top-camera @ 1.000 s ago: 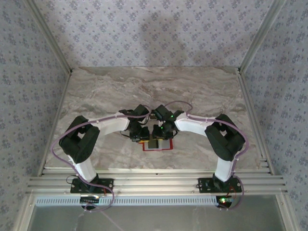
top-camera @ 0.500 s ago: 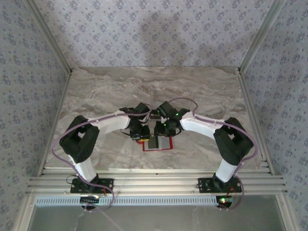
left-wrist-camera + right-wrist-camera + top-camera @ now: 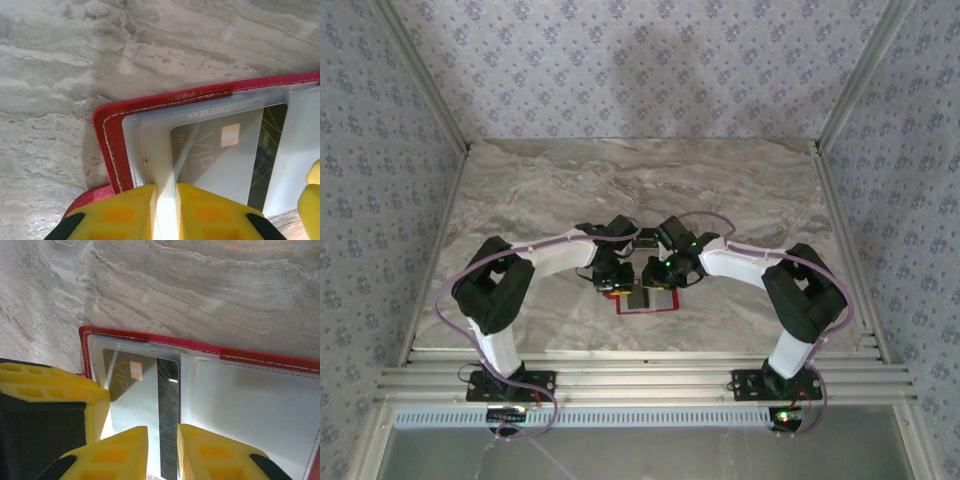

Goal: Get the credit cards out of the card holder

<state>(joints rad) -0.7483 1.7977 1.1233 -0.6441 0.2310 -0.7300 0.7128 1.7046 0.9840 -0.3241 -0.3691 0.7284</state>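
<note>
Near the middle of the marble surface point(image 3: 620, 180), toward its near edge, top external view: both arms bend inward and meet over the card holder point(image 3: 662, 304), which lies open and flat with its red border showing. The left tool point(image 3: 611, 284) sits at the holder's left part, the right tool point(image 3: 658, 277) just beside it, and the 2 are nearly touching; finger detail is too small to read from up here. Left wrist view: the holder's red stitched edge and corner cross the frame, with a clear pocket inside it. The credit cards point(image 3: 220, 157) sit at that pocket, the top one greyish with a chip, "VIP" print and a dark stripe on its right side. Here the left tool point(image 3: 166, 195) is clenched to a thin gap, a pale edge of the pocket panel pinched between its 2 yellow fingers point(image 3: 125, 210), so it grips the card holder. A yellow bit of the right tool pokes in at the right edge. Right wrist view: the holder lies open across the frame with 2 clear pockets, cards at the left one, the right one pale and glossy. The right tool point(image 3: 162, 450) is part open at the near end of the credit cards, the dark stripe running down between its fingers point(image 3: 120, 455). The left tool's yellow-and-black body lies just left of it, at the holder's left edge.
</note>
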